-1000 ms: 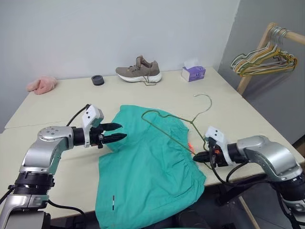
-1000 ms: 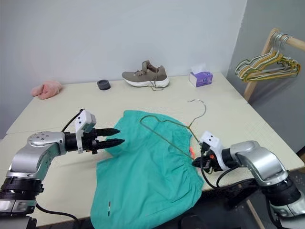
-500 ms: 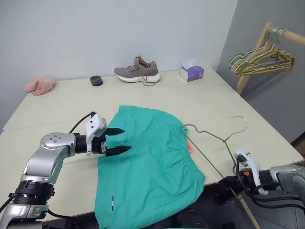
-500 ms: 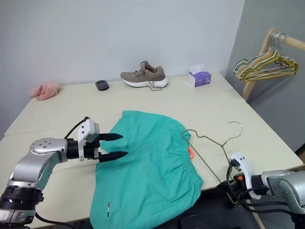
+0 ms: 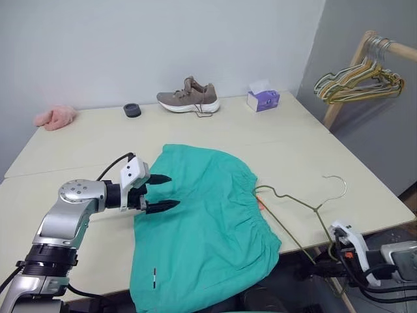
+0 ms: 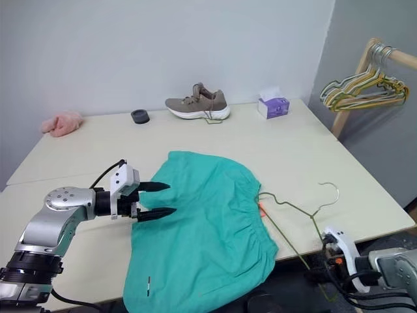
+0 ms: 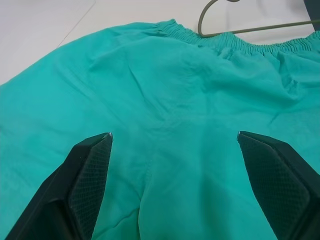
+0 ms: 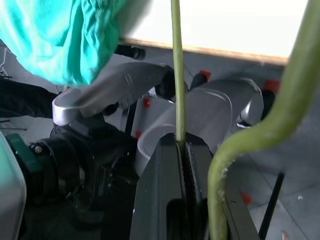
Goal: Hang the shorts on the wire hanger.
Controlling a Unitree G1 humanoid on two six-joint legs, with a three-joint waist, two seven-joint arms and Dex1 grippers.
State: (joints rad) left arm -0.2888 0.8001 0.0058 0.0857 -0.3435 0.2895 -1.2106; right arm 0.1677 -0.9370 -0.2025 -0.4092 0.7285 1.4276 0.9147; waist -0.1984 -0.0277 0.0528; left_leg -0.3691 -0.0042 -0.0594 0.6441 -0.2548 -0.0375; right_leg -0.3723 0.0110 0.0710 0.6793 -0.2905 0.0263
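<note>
Left gripper [image 5: 158,192] hovers with its two black fingers spread wide over the left edge of the shorts [image 5: 202,222], nothing between them; in the left wrist view the fingertips [image 7: 92,150] stand apart above smooth teal cloth. The right gripper [image 8: 184,150] is clamped on the wire hanger [image 5: 296,205] — its wrist view shows the thin green wire pinched between the closed fingers, beyond the table's near edge.

The shorts lie flat on the table [image 5: 98,140], waistband toward the right, the lower part hanging over the near edge. A small orange tag [image 5: 260,204] sits at the waistband, and a tiny white mark [image 5: 154,277] shows low on the cloth near the front. The hanger lies just beside the waistband on the right: its left corner touches or nearly touches the gathered elastic, its hook [image 5: 337,184] curves up over the bare tabletop, and one long side runs down past the table's edge to the right gripper. None of it is threaded through the shorts.

Farther back on the table stand a brown shoe [image 5: 189,98], a small dark round object [image 5: 132,109], a purple tissue box [image 5: 263,99] and, at the far left, a pink fluffy cloth [image 5: 55,116]. Off to the right a wooden rack [image 5: 345,85] carries a bunch of hangers [image 5: 355,81] — yellow, green and white.
</note>
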